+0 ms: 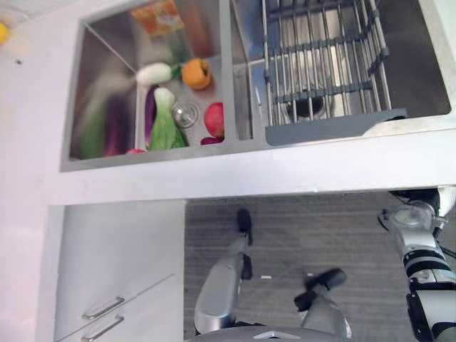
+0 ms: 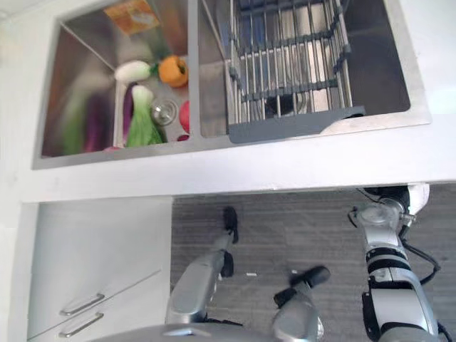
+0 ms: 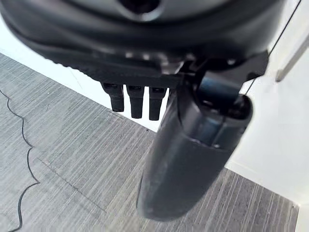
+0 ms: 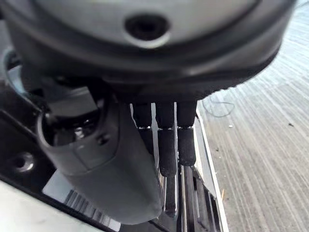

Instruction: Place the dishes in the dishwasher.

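Both hands down at the counter front, nothing held.
Left hand (image 3: 193,159) fingers relaxed over floor; right hand (image 4: 164,140) fingers closed, empty, under the counter edge (image 1: 285,178), likely at the dishwasher. Rack (image 1: 320,64) in the right basin; no dishes visible.

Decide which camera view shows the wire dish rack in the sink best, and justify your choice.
The right eye view: the wire dish rack sits nearer the picture's middle, with both sides and its grey front edge visible in the right basin of the sink. The left eye view shows the same rack, set further right. The wrist views show hands and floor instead.
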